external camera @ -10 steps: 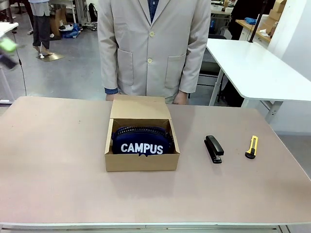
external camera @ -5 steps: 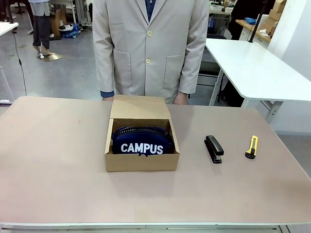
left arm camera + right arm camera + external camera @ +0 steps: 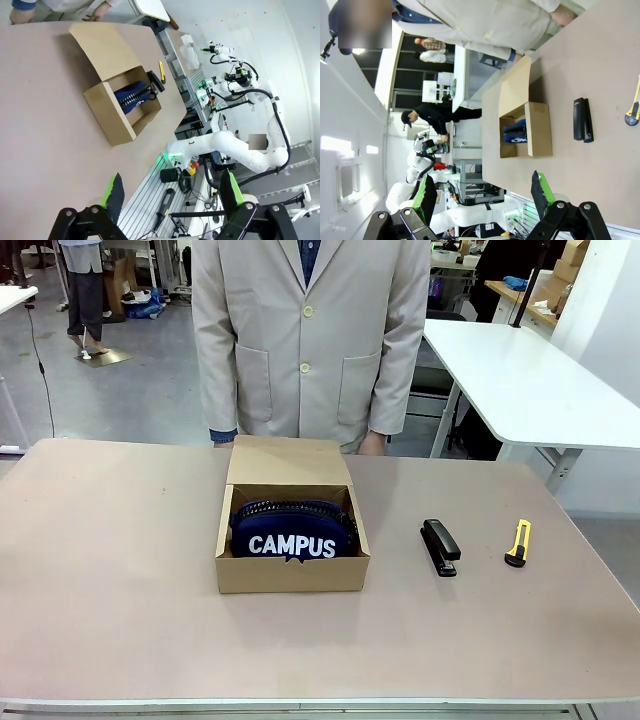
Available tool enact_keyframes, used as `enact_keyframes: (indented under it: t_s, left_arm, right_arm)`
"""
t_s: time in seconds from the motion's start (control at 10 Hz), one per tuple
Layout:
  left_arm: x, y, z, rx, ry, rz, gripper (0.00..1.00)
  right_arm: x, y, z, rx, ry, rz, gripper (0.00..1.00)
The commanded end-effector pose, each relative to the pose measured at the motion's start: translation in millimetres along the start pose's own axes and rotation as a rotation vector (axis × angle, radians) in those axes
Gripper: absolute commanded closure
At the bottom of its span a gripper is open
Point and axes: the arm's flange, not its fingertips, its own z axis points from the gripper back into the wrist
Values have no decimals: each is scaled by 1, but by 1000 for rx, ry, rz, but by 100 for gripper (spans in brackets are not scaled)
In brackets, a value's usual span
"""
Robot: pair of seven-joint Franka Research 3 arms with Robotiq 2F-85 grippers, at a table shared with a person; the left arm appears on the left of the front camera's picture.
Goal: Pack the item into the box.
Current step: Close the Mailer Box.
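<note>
Near the middle of the table (image 3: 120,570), the pouch (image 3: 292,535) is lying inside the box (image 3: 290,575), whose lid flap is standing open toward the person (image 3: 310,340); I am holding my left pincer (image 3: 171,179) and my right pincer (image 3: 480,179) spread wide, gripping nothing; the stapler (image 3: 440,546) and knife (image 3: 517,542) are sitting right of the box.
</note>
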Motion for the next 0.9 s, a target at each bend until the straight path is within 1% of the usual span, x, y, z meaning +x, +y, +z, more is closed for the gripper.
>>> enact_keyframes:
  t_s: [0.0,0.8]
  left_arm:
    - [-5,1,3,-13,5,6,0]
    - [-5,1,3,-13,5,6,0]
  right_arm:
    - [1,1,-1,27,-7,25,0]
    - [1,1,-1,27,-7,25,0]
